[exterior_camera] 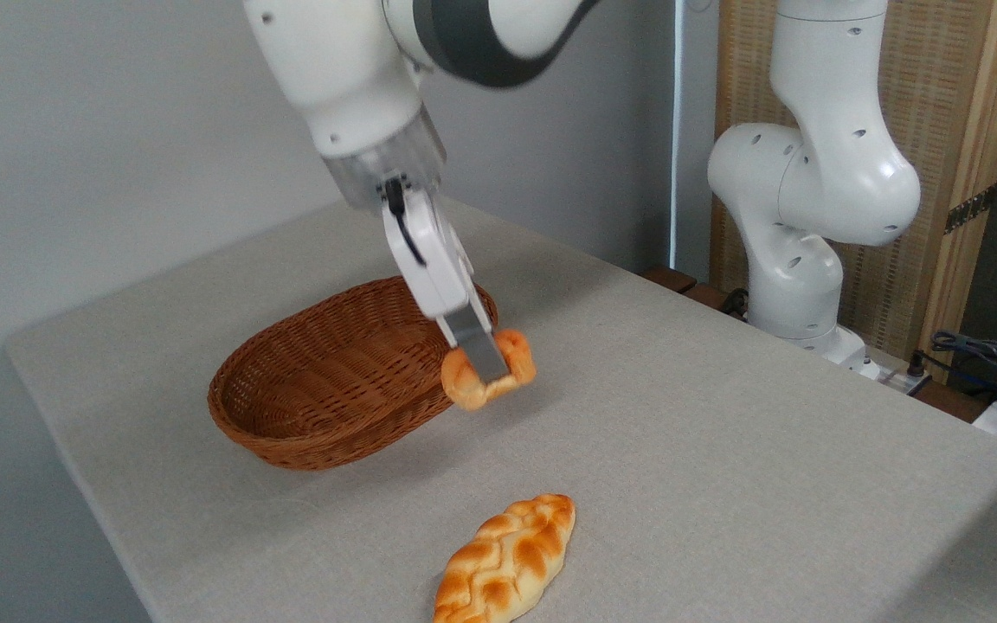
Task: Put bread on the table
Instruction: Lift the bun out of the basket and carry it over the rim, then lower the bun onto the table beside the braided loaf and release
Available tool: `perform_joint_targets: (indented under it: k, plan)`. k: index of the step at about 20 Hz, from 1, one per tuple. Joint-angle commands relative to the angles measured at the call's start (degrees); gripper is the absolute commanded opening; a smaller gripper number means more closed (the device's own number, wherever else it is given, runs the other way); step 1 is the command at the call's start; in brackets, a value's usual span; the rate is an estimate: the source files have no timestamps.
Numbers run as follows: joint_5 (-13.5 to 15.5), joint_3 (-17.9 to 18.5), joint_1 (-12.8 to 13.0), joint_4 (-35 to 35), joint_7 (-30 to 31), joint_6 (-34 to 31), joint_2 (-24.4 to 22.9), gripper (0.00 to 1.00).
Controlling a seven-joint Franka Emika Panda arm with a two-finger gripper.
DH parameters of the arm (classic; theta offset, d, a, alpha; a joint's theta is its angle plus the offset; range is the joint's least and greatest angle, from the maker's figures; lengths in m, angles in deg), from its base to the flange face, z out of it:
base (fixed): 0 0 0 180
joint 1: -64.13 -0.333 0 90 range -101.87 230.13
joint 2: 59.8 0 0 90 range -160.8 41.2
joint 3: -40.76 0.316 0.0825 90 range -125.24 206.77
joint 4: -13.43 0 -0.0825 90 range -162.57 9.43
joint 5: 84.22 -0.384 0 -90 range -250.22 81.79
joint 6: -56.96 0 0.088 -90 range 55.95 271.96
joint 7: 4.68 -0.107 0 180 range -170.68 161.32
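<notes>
Brown woven wicker oval basket (338,376) just left of the small round golden-orange knotted bun (488,370); longer braided oval loaf (508,562) lying nearer, well apart. White two-finger gripper (486,363) clamped on the bun, held above the light grey-beige fabric-covered table (723,433). Plain grey wall behind; wooden panel at right.

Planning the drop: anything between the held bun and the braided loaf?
Nothing: only bare table between bun and loaf in the fixed camera view.
</notes>
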Motion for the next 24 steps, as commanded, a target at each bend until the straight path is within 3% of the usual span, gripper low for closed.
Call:
perform_joint_targets:
  k: [1,4,5,6,7,13,16,20,22,24]
  plan:
    - [-2.4,-0.4,0.3,-7.7,-0.7,8.1,-1.5,0.38]
    - [-2.5,-0.4,0.3,-8.1,-0.9,8.7,-1.3,0.45]
    - [-2.5,-0.4,0.3,-8.1,-0.9,8.8,-1.2,0.54]
    - [-2.4,-0.4,0.3,-8.0,-0.9,9.0,-1.2,0.73]
    - [-2.5,-0.4,0.3,-8.0,-0.9,9.0,-1.2,0.79]
    - [-2.6,-0.3,0.3,-8.0,-1.1,8.9,-1.2,0.88]
    - [-4.6,-0.4,0.3,-7.9,-1.2,8.9,-1.2,0.96]
    - [-4.6,-0.2,0.3,-7.0,-1.2,9.0,-1.6,1.0]
    - [-3.8,0.2,0.2,-5.1,-0.9,8.9,-1.7,1.0]
    - [-0.6,0.6,0.0,-1.5,-0.4,8.1,-1.7,1.0]
